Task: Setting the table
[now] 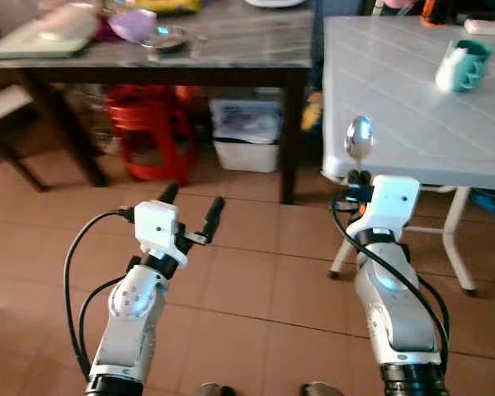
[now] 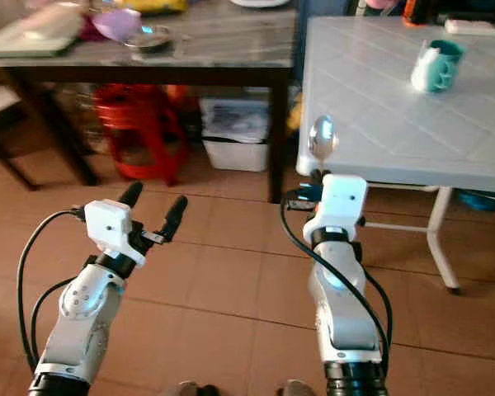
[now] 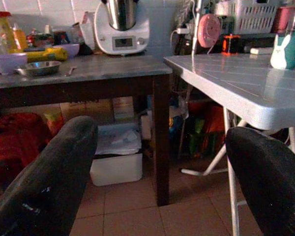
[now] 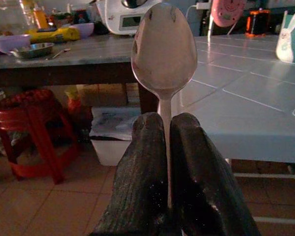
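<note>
My right gripper [image 1: 359, 175] is shut on the handle of a metal spoon [image 1: 359, 138], whose bowl [image 4: 164, 49] points up, just in front of the near edge of the white table [image 1: 412, 107]. In the right wrist view both black fingers [image 4: 142, 162] pinch the spoon's thin stem. My left gripper [image 1: 191, 206] is open, held over the tiled floor, with nothing between its fingers [image 3: 44, 187]. A teal and white bunny cup [image 1: 464, 66] stands on the white table at the far right.
A dark wooden table [image 1: 223, 49] stands at the left rear with a purple bowl [image 1: 133, 23], a metal dish [image 1: 166, 37] and a tray [image 1: 41, 37]. Below it are a red stool [image 1: 148, 132] and a white bin [image 1: 247, 136]. Brown tiled floor [image 1: 247, 280] lies ahead.
</note>
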Tool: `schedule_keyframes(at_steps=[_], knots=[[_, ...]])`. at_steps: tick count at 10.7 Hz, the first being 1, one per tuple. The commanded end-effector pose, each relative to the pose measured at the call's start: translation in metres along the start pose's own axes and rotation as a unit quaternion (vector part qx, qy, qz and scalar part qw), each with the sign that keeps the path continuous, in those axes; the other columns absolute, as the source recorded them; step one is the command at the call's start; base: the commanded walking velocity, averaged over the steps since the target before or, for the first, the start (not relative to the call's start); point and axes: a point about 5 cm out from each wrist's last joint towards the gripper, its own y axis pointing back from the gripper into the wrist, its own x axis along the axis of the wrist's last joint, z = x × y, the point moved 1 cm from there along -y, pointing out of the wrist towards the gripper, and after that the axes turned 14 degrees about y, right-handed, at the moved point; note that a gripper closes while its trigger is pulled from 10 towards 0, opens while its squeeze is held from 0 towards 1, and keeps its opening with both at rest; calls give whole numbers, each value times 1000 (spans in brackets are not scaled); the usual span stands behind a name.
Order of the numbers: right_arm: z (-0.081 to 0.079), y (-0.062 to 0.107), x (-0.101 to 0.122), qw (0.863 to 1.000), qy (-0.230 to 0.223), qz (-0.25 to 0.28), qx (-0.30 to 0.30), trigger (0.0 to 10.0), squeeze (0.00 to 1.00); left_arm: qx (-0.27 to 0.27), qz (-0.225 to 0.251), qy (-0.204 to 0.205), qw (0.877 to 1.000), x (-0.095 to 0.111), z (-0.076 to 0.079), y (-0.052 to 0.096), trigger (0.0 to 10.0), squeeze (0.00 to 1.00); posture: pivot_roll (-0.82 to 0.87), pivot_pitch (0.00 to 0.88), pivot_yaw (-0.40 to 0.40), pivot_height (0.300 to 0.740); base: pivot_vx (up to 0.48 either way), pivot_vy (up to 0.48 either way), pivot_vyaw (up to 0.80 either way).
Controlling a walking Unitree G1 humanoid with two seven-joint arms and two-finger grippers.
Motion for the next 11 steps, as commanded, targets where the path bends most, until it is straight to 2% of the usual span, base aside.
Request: schedule_keyframes(at_steps=[1, 7, 11], knots=[[2, -2, 3, 1000, 1, 7, 0, 10000, 0, -9, 0, 3, 1000, 0, 2, 0, 10000, 0, -82, 153, 99, 740, 289, -240, 0], [-7, 1, 3, 1000, -5, 12, 10, 10000, 0, -30, 0, 9, 999, -2, 6, -1, 10000, 0, -90, 118, 106, 740, 386, 0, 0], [-6, 0, 3, 1000, -4, 12, 10, 10000, 0, -31, -3, 8, 999, -4, 6, 0, 10000, 0, -87, 122, 104, 740, 376, 0, 0]])
